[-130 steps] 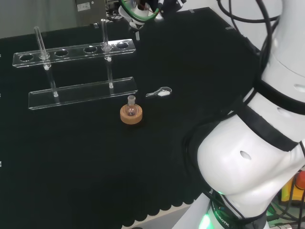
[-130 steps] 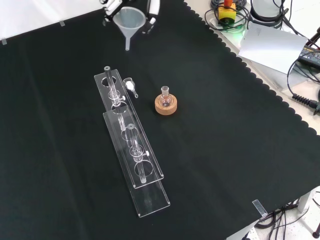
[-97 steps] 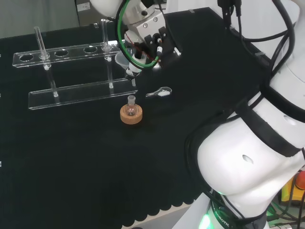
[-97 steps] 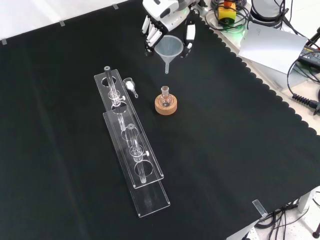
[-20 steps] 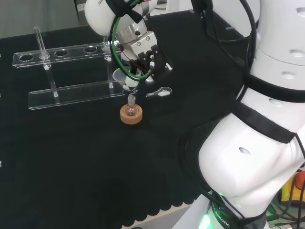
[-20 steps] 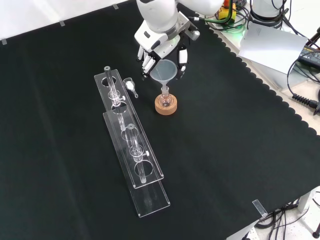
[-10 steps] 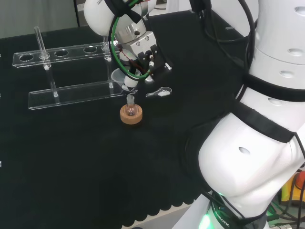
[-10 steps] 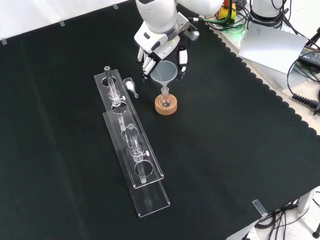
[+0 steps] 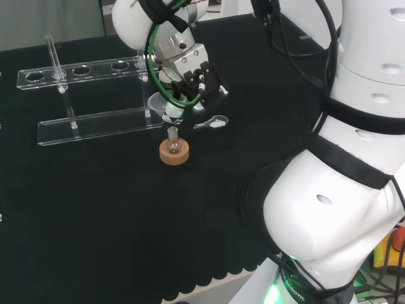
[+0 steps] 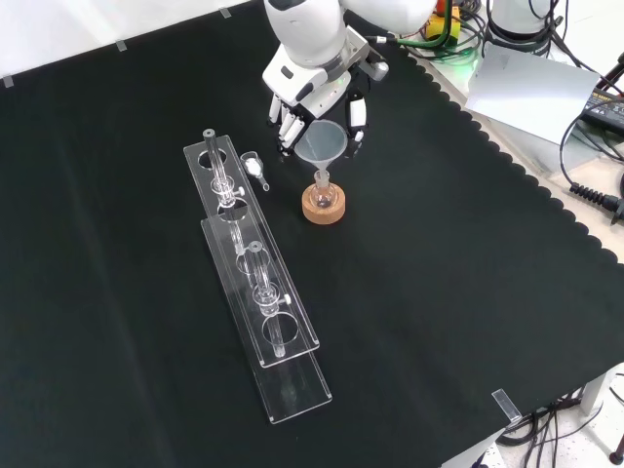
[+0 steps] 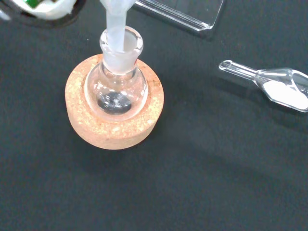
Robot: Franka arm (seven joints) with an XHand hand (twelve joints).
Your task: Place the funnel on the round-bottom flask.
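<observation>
On the black cloth (image 10: pixel 468 292), seen from the front and reading left to right: a clear rack (image 10: pixel 255 292) with its glass tubes, a small scoop (image 10: pixel 255 168) of white powder, then the flask (image 10: pixel 323 194) upright in its cork ring (image 10: pixel 323 207). Directly above, the hand (image 10: pixel 317 83) reaches in from the top of the view, fingers (image 10: pixel 291 125) curled down on either side of the clear funnel's (image 10: pixel 320 142) rim, apparently holding it.

The wrist view shows the stem (image 11: pixel 115 26) already inside the flask's neck (image 11: pixel 121 45), set toward one side of the opening, not centred.

The risks lie in letting go. If the stem leans on the neck wall when the fingers spread, the funnel may settle crooked or tip. A finger catching the rim on the way off could drag funnel and flask together, and the flask merely sits in the ring, so a sideways nudge might topple it. The scoop lies near, on the rack side, and a sweeping withdrawal in that direction could scatter its powder.
</observation>
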